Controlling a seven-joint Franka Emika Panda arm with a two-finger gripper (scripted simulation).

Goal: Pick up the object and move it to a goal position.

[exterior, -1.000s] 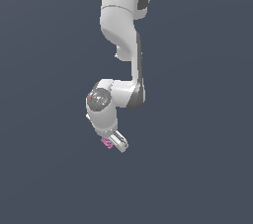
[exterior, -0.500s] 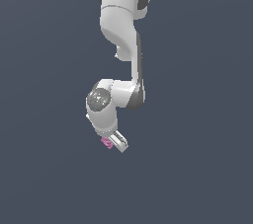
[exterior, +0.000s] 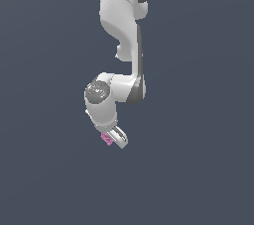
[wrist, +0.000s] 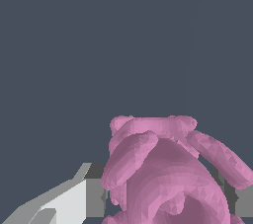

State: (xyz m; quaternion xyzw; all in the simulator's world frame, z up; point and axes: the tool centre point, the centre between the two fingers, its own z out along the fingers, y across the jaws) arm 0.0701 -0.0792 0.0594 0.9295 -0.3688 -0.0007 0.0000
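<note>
Gripping the pink knobbly object [exterior: 106, 139], the tool [exterior: 115, 140] hangs at the arm's lower end, tilted toward the exterior view's right. Its fingers [wrist: 64, 203] sit closed against the lump, which fills the gap between them, so its rounded body and stubby limbs fill the lower middle and right of the wrist view. That pinch likely keeps it secure for carrying; no goal marker shows anywhere.

Plain dark slate-grey backdrop [exterior: 44, 30] (uniform, featureless) in both views
</note>
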